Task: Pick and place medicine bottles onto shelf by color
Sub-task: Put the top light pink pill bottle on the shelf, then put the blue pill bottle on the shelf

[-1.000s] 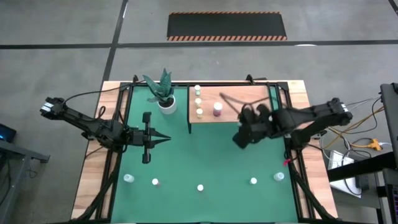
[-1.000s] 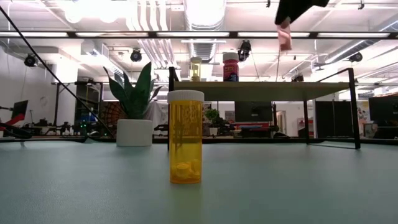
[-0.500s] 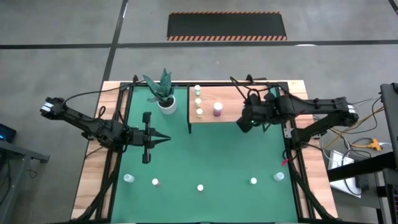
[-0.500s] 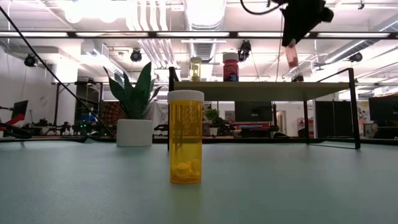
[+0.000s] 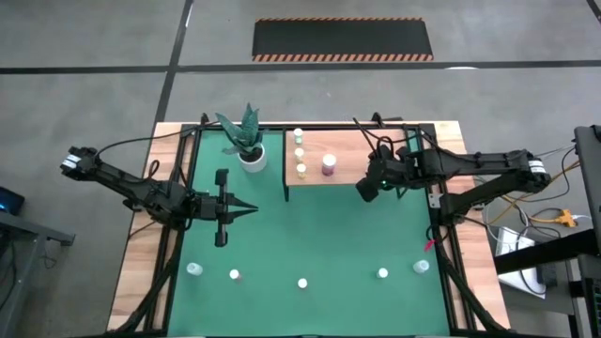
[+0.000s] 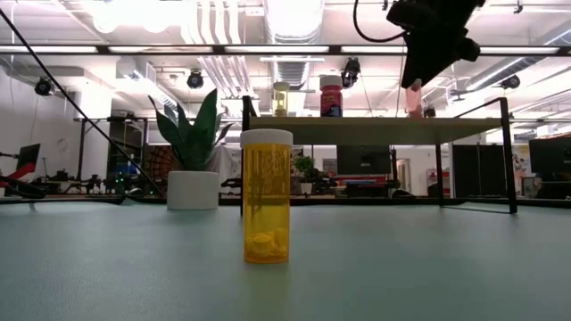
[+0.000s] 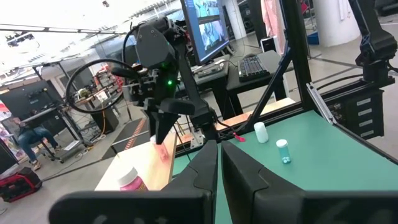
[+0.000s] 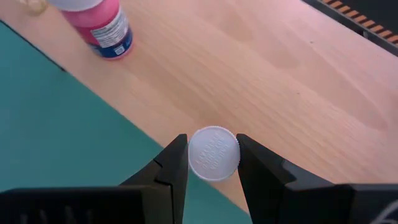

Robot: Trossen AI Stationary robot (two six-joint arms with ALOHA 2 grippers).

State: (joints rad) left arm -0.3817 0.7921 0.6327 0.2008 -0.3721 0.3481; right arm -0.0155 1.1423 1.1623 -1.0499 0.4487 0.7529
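My right gripper (image 5: 365, 190) is over the near edge of the wooden shelf (image 5: 376, 155), shut on a small pink bottle (image 6: 414, 97) with a white cap. In the low view the bottle hangs just above the shelf board (image 6: 375, 118). On the shelf stand one green and two yellowish bottles (image 5: 300, 152) in a row and a larger magenta bottle (image 5: 328, 164). Several more bottles (image 5: 302, 282) stand along the near part of the green mat. An orange bottle (image 6: 266, 196) stands close to the low camera. My left gripper (image 5: 246, 211) waits shut over the mat's left half. My right gripper holds the pink bottle by its white cap (image 8: 213, 153), pinched between the two fingers (image 8: 176, 163) from above, pointing down. The bottle hangs upright below the fingers (image 6: 426, 55); whether its base touches the board I cannot tell.
A white pot with a green plant (image 5: 246, 141) stands left of the shelf at the mat's far edge. The black shelf frame (image 6: 506, 152) rises at the right. The mat's middle (image 5: 310, 230) holds nothing. A person (image 7: 28, 146) sits in the room beyond the table.
My right gripper has moved from over the mat toward the far edge, onto the shelf's near edge, and come down. The pink bottle in it has dropped from high above the shelf to just over the board.
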